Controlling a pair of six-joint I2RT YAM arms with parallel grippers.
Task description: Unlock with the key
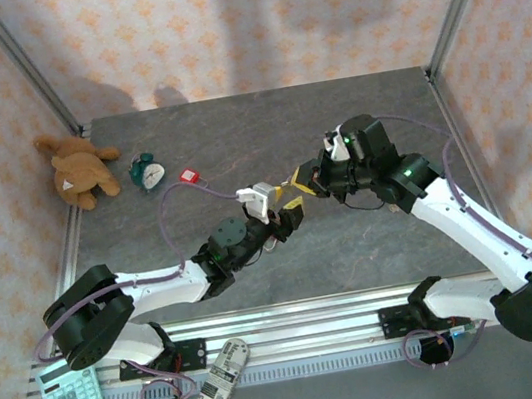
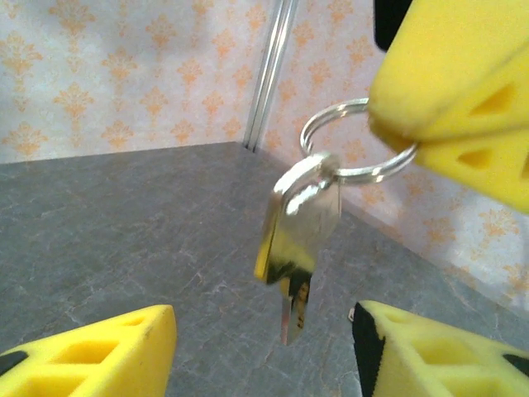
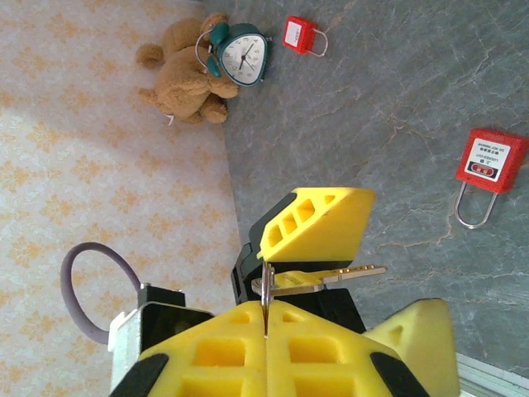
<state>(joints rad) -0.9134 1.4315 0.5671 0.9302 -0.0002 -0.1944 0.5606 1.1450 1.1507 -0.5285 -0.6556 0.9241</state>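
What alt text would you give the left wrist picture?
A key hangs from a ring pinched in the right gripper at top right. Below, the left gripper is open, a yellow finger either side of the tip, over a grey table.

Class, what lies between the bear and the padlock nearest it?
The clock, seen in the top view between bear and padlock.

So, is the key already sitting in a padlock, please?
No, the key hangs free from its ring, which the right gripper pinches.
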